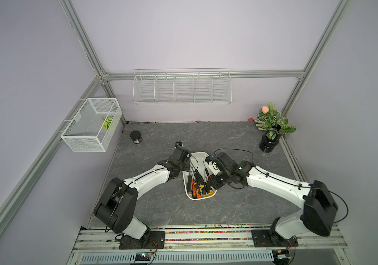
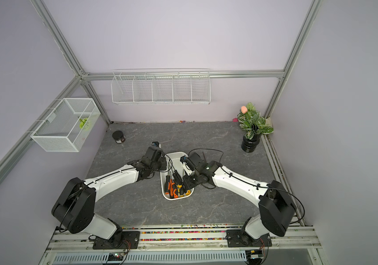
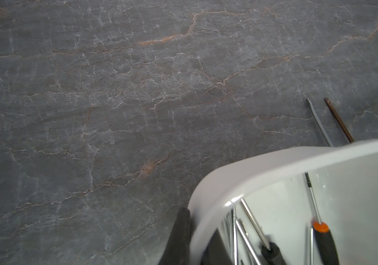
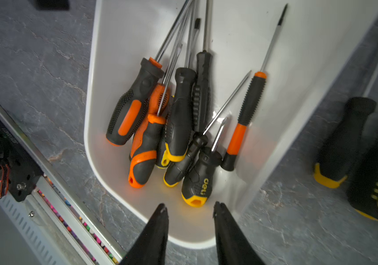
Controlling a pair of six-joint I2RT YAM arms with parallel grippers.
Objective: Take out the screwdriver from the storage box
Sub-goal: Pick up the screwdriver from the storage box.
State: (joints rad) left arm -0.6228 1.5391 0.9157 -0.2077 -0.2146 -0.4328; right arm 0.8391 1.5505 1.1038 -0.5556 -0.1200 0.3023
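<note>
The white storage box (image 1: pixel 200 157) (image 2: pixel 179 156) stands mid-table in both top views. Several screwdrivers (image 4: pixel 179 114) with black-orange and black-yellow handles lie heaped at its near end. In the left wrist view my left gripper (image 3: pixel 197 241) is shut on the box's left wall (image 3: pixel 208 195), one finger outside and one inside. My right gripper (image 4: pixel 190 206) hovers open over the near end of the box, nothing between its fingers. Just ahead of it lies a black handle with a yellow end (image 4: pixel 197 183). In a top view the right gripper (image 1: pixel 208 182) is at the box's right rim.
Two more screwdrivers (image 4: pixel 344 142) lie on the table right of the box, their shafts (image 3: pixel 318 121) reaching past its far end. A black jar (image 1: pixel 136 137) sits back left and a potted plant (image 1: pixel 271 128) back right. On the walls hang a mesh basket (image 1: pixel 91 125) and a wire rack (image 1: pixel 182 88).
</note>
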